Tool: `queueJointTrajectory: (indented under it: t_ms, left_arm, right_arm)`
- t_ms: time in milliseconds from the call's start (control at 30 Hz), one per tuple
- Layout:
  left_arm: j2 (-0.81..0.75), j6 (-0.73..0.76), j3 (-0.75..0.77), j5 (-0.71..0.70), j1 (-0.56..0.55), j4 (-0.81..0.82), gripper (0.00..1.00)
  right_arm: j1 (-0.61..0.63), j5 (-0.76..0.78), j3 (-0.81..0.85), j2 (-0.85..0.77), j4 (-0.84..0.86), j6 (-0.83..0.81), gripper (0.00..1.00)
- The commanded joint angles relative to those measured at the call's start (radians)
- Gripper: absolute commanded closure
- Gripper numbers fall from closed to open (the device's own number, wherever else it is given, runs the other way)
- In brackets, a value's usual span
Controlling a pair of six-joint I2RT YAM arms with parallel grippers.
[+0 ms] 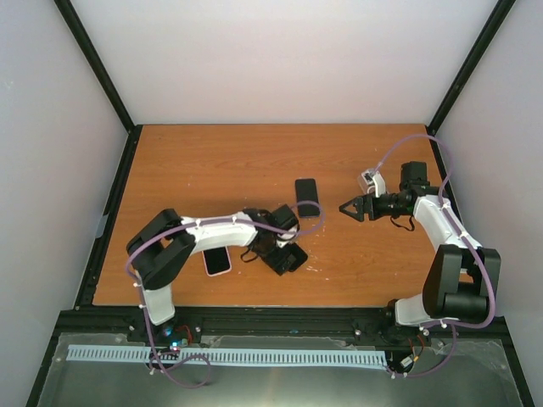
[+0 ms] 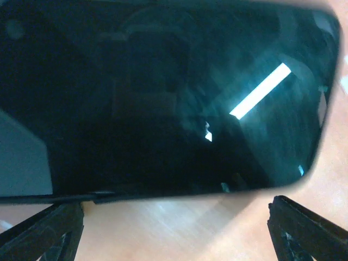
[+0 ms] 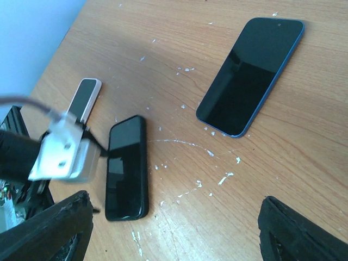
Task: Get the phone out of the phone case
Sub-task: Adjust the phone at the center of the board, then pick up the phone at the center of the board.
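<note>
1. Worktop (image 1: 212,161): carries three phone-shaped slabs, one of each kind below.
2. Blue phone (image 3: 250,76): bare, face up, ahead of right fingers (image 3: 296,228), which are spread wide and empty.
3. Black phone (image 2: 163,98): just ahead of left fingers (image 2: 49,231), also spread, gripping nothing.
4. Pale case (image 3: 85,100): behind left fingers. Filled or emptied, cannot tell, so progress unclear.
</note>
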Motion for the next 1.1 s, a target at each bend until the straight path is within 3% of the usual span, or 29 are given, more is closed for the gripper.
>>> queueJointTrajectory:
  t_ms: [0, 233, 433, 833, 1067]
  left_arm:
    - [0.131, -0.021, 0.141, -0.114, 0.087, 0.070, 0.06]
    - [0.317, -0.096, 0.410, -0.061, 0.096, 0.033, 0.03]
    - [0.445, -0.286, 0.606, -0.173, 0.094, -0.126, 0.01]
    - [0.552, -0.411, 0.733, -0.310, 0.056, -0.263, 0.02]
    - [0.571, -0.525, 0.758, -0.309, 0.040, -0.349, 0.10]
  right_arm:
    - [-0.009, -0.007, 0.022, -0.004, -0.001, -0.017, 0.18]
    - [-0.031, -0.013, 0.015, -0.021, -0.012, -0.025, 0.18]
    - [-0.040, -0.030, 0.024, -0.008, -0.020, -0.030, 0.18]
    - [-0.042, -0.046, 0.036, 0.008, -0.044, -0.046, 0.18]
    - [-0.043, -0.044, 0.039, 0.010, -0.045, -0.044, 0.18]
